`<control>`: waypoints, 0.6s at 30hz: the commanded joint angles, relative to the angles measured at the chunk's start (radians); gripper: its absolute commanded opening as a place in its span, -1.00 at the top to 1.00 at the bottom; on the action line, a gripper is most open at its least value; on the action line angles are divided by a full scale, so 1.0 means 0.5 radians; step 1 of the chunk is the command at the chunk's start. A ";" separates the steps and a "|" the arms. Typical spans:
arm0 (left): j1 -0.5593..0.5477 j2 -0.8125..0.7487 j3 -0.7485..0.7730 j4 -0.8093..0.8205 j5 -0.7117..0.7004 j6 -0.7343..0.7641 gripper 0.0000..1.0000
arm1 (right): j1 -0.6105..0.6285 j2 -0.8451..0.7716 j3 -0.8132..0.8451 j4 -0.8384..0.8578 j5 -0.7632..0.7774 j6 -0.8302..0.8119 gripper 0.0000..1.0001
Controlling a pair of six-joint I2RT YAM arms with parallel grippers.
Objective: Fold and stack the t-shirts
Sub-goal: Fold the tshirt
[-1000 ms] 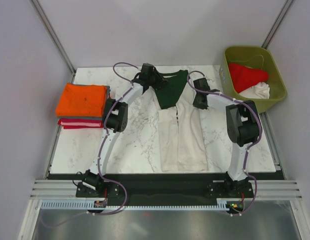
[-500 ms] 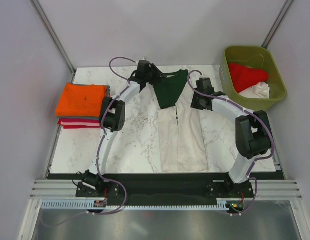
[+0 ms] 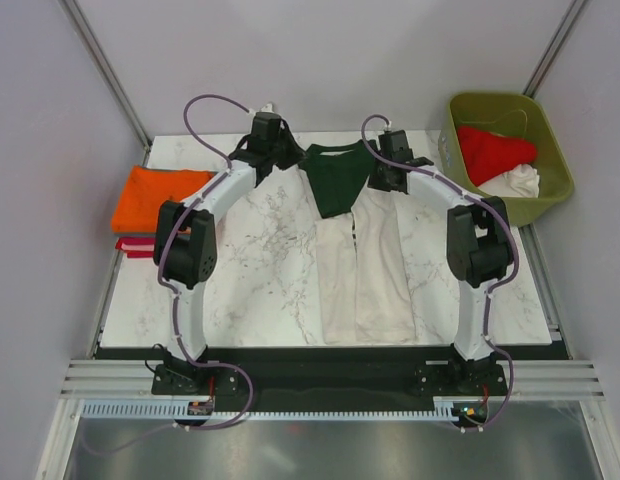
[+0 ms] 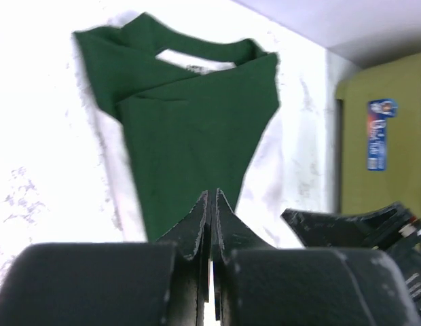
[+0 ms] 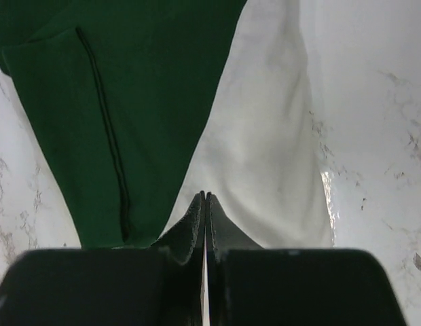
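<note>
On the marble bench (image 3: 250, 270), between the two arms, the cream t-shirt (image 3: 365, 270) lies flat as a narrow strip. Its dark green sleeves (image 3: 338, 185) are folded in over the chest, making a wedge that narrows toward the arm bases. The long axis runs from far to near, with the collar at the far edge and the hem nearest the bases. The left pincer (image 4: 210, 197) sits just beside the collar end with its tips pressed together, and no cloth shows between them. The right pincer (image 5: 205, 197) is likewise closed, above the seam where green meets cream. The cotton looks light, limp and easily creased, so I judge it best pinched at both far corners together and carried over toward the hem. The orange tee (image 3: 155, 195) tops a folded stack at the left edge
</note>
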 commanded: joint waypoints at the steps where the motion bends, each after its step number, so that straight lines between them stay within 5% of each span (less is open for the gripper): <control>1: -0.001 0.064 0.015 -0.127 -0.111 0.098 0.95 | 0.007 0.120 0.214 -0.038 0.078 -0.036 1.00; 18: -0.001 0.652 0.527 -0.354 -0.148 0.040 0.95 | 0.004 0.681 0.803 -0.173 0.222 -0.070 1.00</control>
